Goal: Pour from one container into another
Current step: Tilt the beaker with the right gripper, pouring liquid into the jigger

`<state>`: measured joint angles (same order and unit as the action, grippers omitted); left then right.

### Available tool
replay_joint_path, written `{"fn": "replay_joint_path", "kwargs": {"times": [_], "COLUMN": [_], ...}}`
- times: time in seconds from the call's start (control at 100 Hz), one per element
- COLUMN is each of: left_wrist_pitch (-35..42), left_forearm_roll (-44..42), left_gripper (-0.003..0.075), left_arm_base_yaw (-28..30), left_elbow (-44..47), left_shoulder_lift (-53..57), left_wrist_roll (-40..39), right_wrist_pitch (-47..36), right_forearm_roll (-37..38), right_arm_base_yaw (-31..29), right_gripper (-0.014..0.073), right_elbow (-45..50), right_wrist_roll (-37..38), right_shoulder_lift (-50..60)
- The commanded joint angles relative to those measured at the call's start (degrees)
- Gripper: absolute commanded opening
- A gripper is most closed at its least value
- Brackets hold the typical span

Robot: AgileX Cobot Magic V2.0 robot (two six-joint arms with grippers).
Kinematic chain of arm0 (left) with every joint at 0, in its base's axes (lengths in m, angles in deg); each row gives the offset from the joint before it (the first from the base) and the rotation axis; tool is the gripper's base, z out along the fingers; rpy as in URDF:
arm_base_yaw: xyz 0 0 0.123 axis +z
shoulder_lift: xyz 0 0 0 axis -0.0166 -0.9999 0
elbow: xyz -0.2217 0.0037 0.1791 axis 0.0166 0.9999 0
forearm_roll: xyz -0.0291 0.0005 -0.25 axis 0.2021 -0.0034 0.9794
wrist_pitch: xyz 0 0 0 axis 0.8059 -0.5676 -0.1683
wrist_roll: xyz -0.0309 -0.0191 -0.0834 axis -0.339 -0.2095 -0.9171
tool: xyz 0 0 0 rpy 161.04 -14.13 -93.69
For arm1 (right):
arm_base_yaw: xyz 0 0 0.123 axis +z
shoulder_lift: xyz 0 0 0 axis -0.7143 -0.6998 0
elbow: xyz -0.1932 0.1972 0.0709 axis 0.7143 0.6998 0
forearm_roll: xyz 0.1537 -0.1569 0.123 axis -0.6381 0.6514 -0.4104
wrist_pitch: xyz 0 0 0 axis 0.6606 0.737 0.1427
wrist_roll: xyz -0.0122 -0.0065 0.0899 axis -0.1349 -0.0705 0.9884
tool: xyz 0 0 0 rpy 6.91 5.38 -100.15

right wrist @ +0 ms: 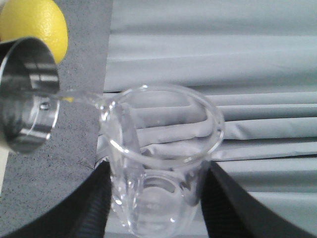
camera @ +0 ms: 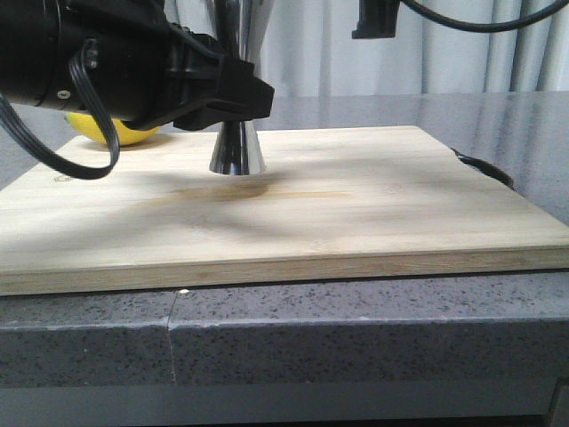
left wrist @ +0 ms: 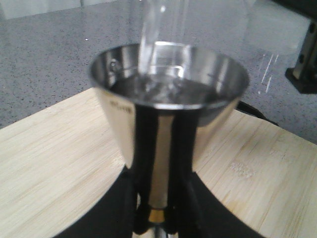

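Note:
The steel jigger (camera: pixel 237 149) is held upright just above the wooden board (camera: pixel 356 213), and my left gripper (camera: pixel 233 105) is shut on its narrow waist. In the left wrist view clear liquid lies in the jigger's top cone (left wrist: pixel 168 91), my black fingers (left wrist: pixel 143 148) run up its sides, and the glass beaker (left wrist: pixel 163 29) hangs blurred above the rim. My right gripper (right wrist: pixel 156 198) is shut on the clear beaker (right wrist: pixel 158 163). The beaker is tipped, with its pouring lip reaching the jigger's rim (right wrist: pixel 29 94). In the front view the beaker is out of frame.
A yellow lemon (camera: pixel 120 133) lies at the board's far left corner, behind my left arm, and also shows as the lemon (right wrist: pixel 37 25) beyond the jigger. A black cable (camera: pixel 484 167) loops off the board's right edge. Grey curtains hang behind the speckled counter (camera: pixel 356 311).

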<state>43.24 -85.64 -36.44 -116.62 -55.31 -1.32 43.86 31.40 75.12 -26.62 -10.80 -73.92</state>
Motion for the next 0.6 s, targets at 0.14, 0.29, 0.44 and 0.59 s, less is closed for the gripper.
{"fn": "replay_joint_path", "kwargs": {"times": [0.14,0.29,0.44,0.59], "left_wrist_pitch": [4.3,4.3,4.3,4.3], "left_forearm_roll": [1.0,1.0,1.0,1.0], "left_gripper": [-0.0019,-0.0019,-0.0019,-0.0019], "left_arm_base_yaw": [-0.4,-0.4,-0.4,-0.4], "left_elbow": [-1.9,-1.9,-1.9,-1.9], "left_shoulder_lift": [2.4,2.4,2.4,2.4], "left_wrist_roll": [-0.4,-0.4,-0.4,-0.4], "right_wrist_pitch": [-5.0,-3.1,-0.3,-0.4], "right_forearm_roll": [-0.4,-0.4,-1.1,-6.9], "right_arm_base_yaw": [-0.3,-0.3,-0.3,-0.3], "right_gripper": [0.0227,0.0227,0.0227,0.0227], "right_elbow": [-2.1,-2.1,-2.1,-2.1], "right_wrist_roll": [-0.2,-0.2,0.0,0.2], "right_shoulder_lift": [2.3,2.3,2.3,2.3]}}
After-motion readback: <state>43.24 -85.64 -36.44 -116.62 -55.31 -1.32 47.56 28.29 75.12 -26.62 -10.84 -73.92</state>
